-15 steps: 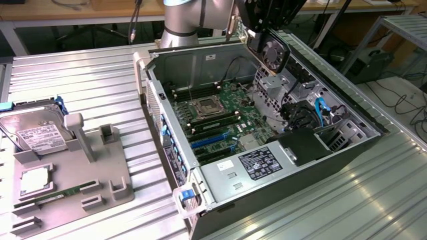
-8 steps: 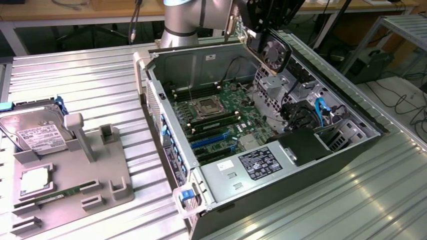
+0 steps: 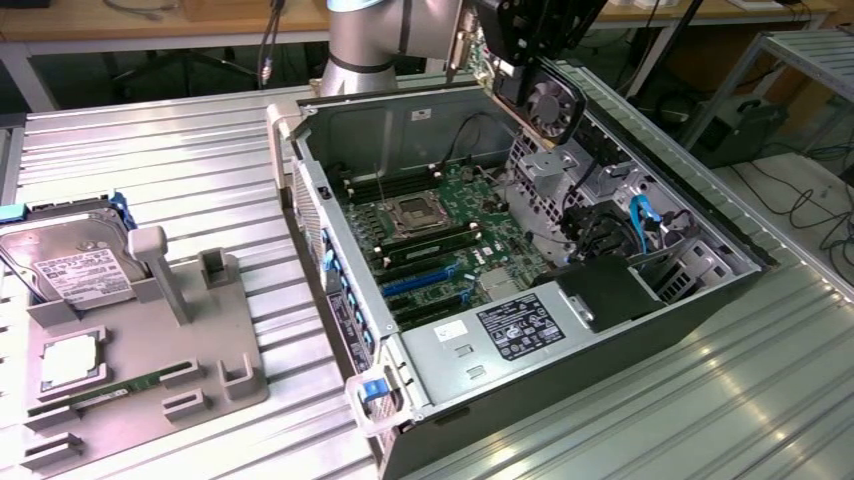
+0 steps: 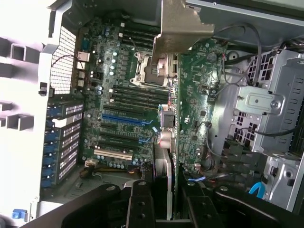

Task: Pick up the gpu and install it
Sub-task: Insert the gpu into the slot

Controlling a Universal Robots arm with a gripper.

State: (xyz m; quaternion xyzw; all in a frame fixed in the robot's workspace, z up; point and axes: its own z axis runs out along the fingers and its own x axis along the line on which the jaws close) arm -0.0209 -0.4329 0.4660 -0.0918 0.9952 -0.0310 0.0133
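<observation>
You have the gripper (image 3: 523, 40) clenched on the gpu (image 3: 547, 98), which hangs edge-on just beneath its fingers, over the open case (image 3: 574, 390), its lower edge clear above the motherboard (image 3: 441, 225) slots below.

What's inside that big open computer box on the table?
A green motherboard with a processor socket and blue slots, a labelled power supply and blue cables. The gpu in the end effector hangs above, covering part of the board in the wrist view.

Lab: benches (image 3: 160, 12), cables (image 3: 801, 205), open PC (image 3: 601, 370).
</observation>
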